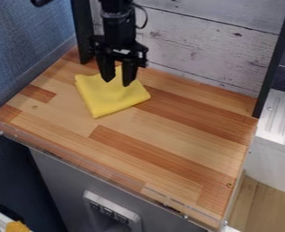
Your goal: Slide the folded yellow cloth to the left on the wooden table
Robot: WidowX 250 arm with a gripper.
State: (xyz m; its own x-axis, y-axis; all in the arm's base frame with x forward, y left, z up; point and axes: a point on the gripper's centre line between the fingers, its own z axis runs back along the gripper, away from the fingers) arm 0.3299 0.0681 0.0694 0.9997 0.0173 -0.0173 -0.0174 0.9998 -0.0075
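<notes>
Near edge: clear strip (108, 176) along your wooden tabletop (168, 152)
Yellow cloth (111, 99): folded and lying flat toward the back left, probably so it stays compact
Tool (118, 83): fingers well apart over the cloth's far part, no grip on it that you can see, prob straddling it for easy pinching
Arm (115, 25): hanging from the top edge, pretty much straight down

The black gripper (118, 83) is hiding part of the yellow cloth's (111, 100) far edge — whether its tips are touching the fabric is escaping view. Above it, the picture's top is cutting off the robot arm (118, 20). Well below and left, an orange object (16, 227) is running out of frame — too partial to identify.
</notes>
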